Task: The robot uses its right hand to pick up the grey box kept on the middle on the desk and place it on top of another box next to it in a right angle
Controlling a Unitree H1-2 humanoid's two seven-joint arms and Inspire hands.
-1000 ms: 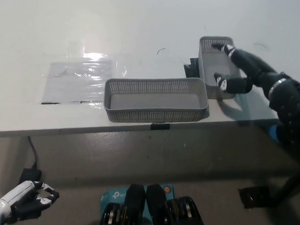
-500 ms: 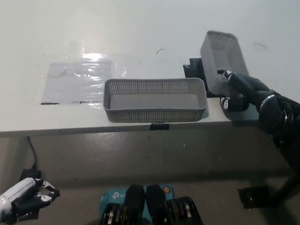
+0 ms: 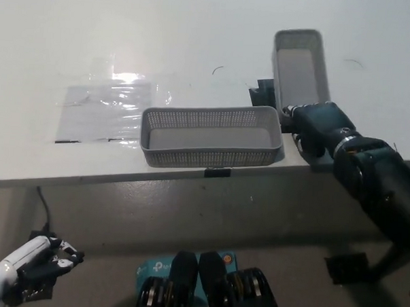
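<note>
One grey box [image 3: 302, 66] is pinched at its near end by the right hand [image 3: 320, 126]; slippage is risked through its far-end overhang.

My right hand [image 3: 314, 124] looks like matt black plastic with a faint sheen, both grey boxes [image 3: 212, 136] [image 3: 301, 66] are perforated matt plastic mesh, the white desk [image 3: 162, 36] is smooth and slightly glossy, and a clear crinkled plastic sheet [image 3: 108, 105] glares on it.
</note>
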